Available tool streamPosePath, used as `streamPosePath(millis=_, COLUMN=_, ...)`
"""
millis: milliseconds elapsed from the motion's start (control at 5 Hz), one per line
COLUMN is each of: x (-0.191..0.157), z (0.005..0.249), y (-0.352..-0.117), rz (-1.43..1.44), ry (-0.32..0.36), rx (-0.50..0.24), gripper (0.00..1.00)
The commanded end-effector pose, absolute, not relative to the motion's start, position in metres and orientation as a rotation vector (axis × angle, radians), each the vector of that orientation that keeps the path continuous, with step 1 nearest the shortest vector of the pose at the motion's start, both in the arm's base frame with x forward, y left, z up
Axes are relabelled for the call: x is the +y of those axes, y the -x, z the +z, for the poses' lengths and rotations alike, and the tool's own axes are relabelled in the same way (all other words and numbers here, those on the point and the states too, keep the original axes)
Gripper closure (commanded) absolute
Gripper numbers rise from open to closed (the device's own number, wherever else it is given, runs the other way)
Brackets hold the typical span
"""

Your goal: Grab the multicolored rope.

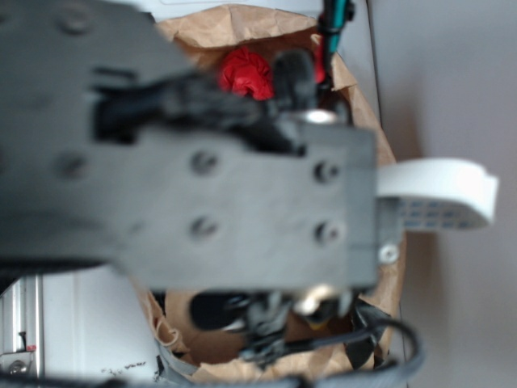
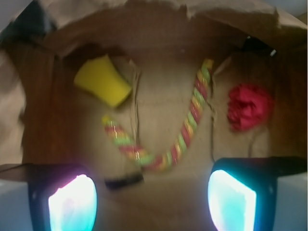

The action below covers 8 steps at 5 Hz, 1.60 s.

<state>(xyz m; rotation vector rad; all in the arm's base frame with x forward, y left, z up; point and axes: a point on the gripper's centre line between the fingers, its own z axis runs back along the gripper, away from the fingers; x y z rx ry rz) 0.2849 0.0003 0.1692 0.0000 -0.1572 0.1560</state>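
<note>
From my wrist view I look down into a brown paper bag (image 2: 159,19), its torn rim blurred along the top. At the left inside it lies a yellow sponge (image 2: 102,80), tilted, one corner toward the middle. Just below and right of it begins the rope (image 2: 166,139) — red, yellow and green strands twisted together, curving in a U from near the sponge, down through the centre, then up to an end near the back wall. Its lowest bend lies between my two fingers. Further right, apart from the rope, sits a red cloth ball (image 2: 249,107), soft-edged and hard to read.

My pincer (image 2: 151,202) stands wide apart, holding nothing: the left pad (image 2: 72,204) glows pink-white, the right pad (image 2: 231,199) cyan, both cut off by the bottom edge. A small dark object by the left pad is too blurred to name.

In the exterior view my own arm (image 1: 202,186) fills the frame, out of focus — it hides the rope, nearly all of the sponge and much of the pincer. Only the bag's rim (image 1: 234,24), the ball (image 1: 246,73) and part of the pincer show above it.
</note>
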Motion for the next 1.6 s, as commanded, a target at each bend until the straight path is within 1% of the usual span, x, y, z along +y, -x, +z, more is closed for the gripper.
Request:
streamPosePath(millis=0, x=0.014, z=0.156, y=-0.286, rz=0.278, ry=0.050, rx=-0.218, gripper=0.00)
streamPosePath(millis=200, x=0.014, z=0.144, y=-0.280, rz=0.306, ry=0.075, rx=-0.204, gripper=0.00)
streamPosePath(millis=400, x=0.022, z=0.136, y=-0.273, rz=0.377, ry=0.092, rx=-0.202, gripper=0.00)
streamPosePath(millis=600, x=0.039, z=0.138, y=-0.275, rz=0.436, ry=0.094, rx=-0.239, gripper=0.00)
streamPosePath(millis=1200, x=0.039, z=0.138, y=-0.275, rz=0.436, ry=0.094, rx=-0.239, gripper=0.00)
streamPosePath(millis=1400, x=0.042, z=0.117, y=-0.269, rz=0.467, ry=0.111, rx=-0.232, gripper=0.00)
